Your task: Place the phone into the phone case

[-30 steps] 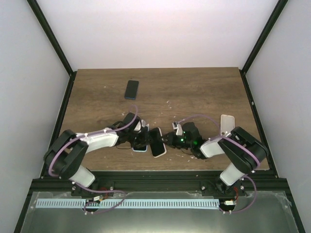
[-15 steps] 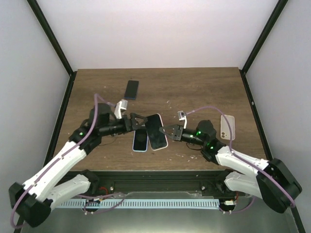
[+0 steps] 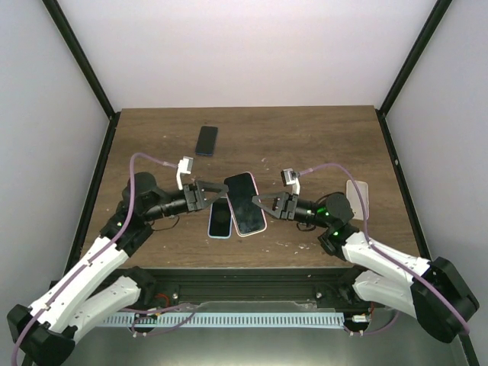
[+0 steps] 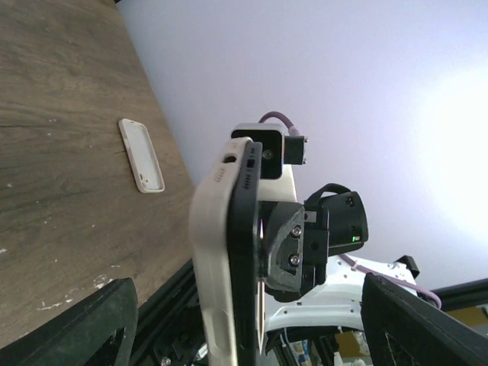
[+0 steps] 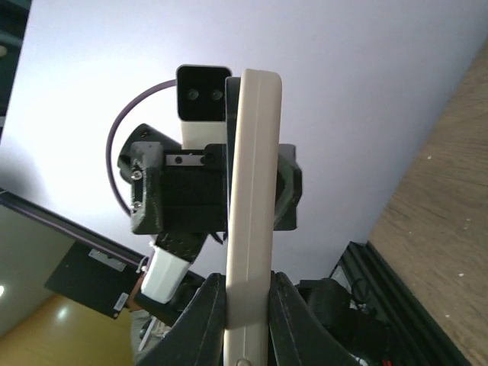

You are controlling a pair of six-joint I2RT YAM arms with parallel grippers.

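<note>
Pinching the phone (image 3: 241, 200) by its right edge, my right gripper (image 3: 258, 203) is closed on it and holds it off the bench (image 3: 320, 145), with the screen turned up toward the overhead camera. From my right wrist I see it edge-on between my 2 fingers (image 5: 204, 320), with the cream phone case (image 5: 252, 191) toward the lens. From my left wrist the dark phone body lies flat against that case, the 2 edges side by side. My left gripper (image 3: 218, 195) stands wide open at the phone's left edge, its 2 fingers spread to either side and touching nothing that I can see. Just left of the held phone and partly under it, a second phone (image 3: 219, 223) in a pale blue shell lies on the bench. 1 dark phone (image 3: 207, 140) lies well apart near the far edge, and 1 white case (image 3: 357, 197) lies by my right arm.
</note>
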